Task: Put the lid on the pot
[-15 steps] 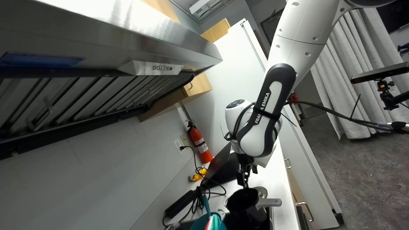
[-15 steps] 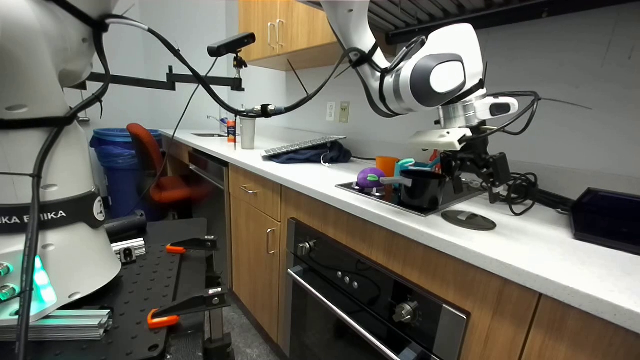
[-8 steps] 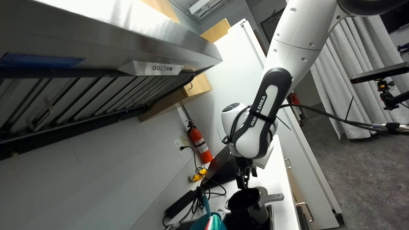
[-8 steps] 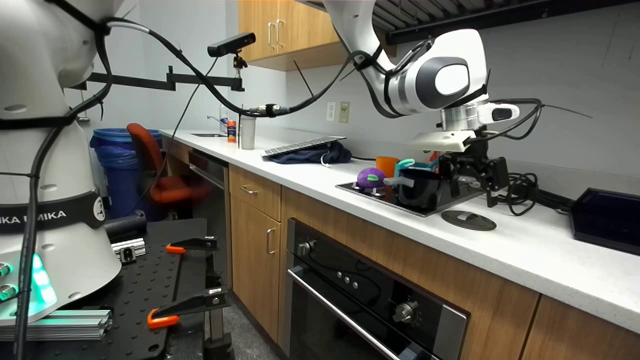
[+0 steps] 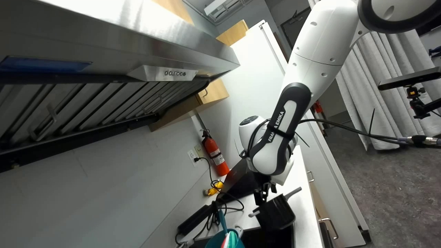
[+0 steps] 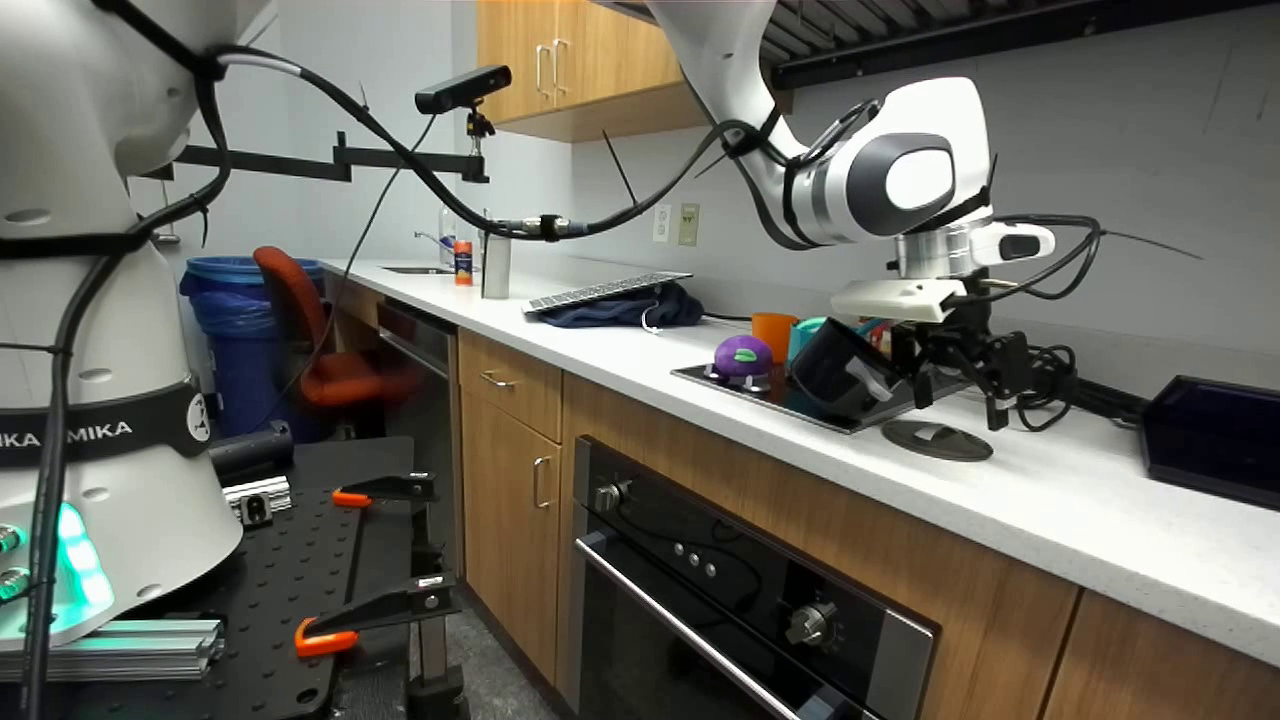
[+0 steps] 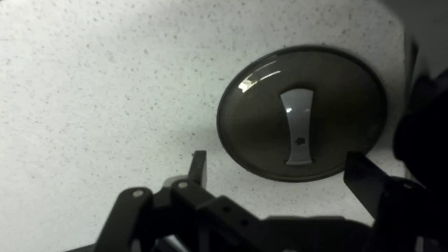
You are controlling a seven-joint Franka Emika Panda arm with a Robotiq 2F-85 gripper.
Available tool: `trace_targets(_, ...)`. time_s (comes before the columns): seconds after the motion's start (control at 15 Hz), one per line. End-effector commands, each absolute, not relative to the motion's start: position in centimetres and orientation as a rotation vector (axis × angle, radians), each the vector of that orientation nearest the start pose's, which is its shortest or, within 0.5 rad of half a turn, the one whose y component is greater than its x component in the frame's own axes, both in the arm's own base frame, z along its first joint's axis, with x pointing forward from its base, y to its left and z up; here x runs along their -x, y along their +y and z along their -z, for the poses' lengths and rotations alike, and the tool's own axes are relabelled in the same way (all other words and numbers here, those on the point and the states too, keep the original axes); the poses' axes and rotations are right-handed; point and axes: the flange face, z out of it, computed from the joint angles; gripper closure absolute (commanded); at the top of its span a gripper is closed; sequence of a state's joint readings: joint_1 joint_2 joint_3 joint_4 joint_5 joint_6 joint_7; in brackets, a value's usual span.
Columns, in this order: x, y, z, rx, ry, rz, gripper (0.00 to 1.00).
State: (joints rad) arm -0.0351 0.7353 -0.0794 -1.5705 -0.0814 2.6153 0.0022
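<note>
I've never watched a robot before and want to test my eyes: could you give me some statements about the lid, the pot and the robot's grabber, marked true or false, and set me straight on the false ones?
1. The lid lies on the counter. True.
2. The gripper, the robot's grabber, is open. True.
3. The gripper is holding the lid. False: its jaws stand apart and the lid lies ungripped on the counter.
4. The pot is tilted in both exterior views. True.
5. The lid covers the pot. False: the two are apart.
6. The pot is bright red. False: it is black.
</note>
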Motion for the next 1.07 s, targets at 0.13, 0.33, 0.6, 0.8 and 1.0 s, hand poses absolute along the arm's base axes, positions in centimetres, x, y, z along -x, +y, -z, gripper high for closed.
trace_targets(0.13,-74.0,-7.59,-23.42,3.193,0.064,0.479,0.05)
trace_targets(0.33,-74.2,-7.6,-23.28,3.189,0.066,0.482,0.15)
trace_targets(0.6,-74.37,-7.59,-23.15,3.185,0.082,0.487,0.49)
trace_targets(0.8,-74.48,-7.48,-23.28,3.174,0.095,0.496,0.73)
trace_targets(1.0,-74.53,-7.43,-23.3,3.162,0.117,0.5,0.97)
